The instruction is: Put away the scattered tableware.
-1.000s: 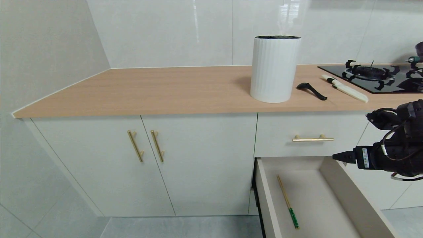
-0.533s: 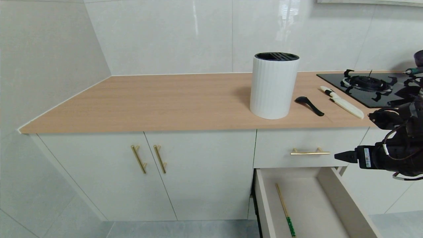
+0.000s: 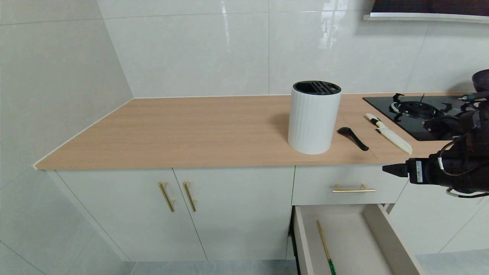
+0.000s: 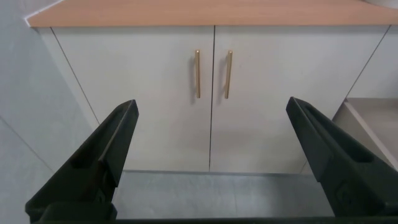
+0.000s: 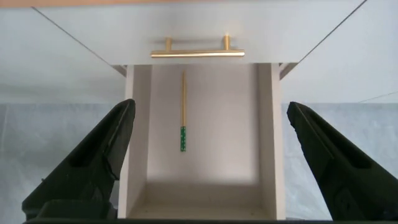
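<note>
Chopsticks (image 5: 183, 112): in open drawer (image 3: 376, 236) below desk (image 3: 191, 130) front edge.
Spoon (image 3: 352, 137), knife (image 3: 389, 133): on desk beside holder (image 3: 314, 118), near front edge.
My right pincer (image 5: 210, 109), left pincer (image 4: 211, 106): wide open, empty.

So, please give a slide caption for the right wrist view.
Open right claw facing the pulled-out white drawer, with green-tipped wooden chopsticks lying inside.

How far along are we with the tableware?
Done: chopsticks lie in the open drawer. In hand: nothing; the right gripper is open and empty, facing the drawer, and the left gripper is open by the cabinet doors. Left: spoon and knife on the counter, then probably shutting the drawer.
</note>
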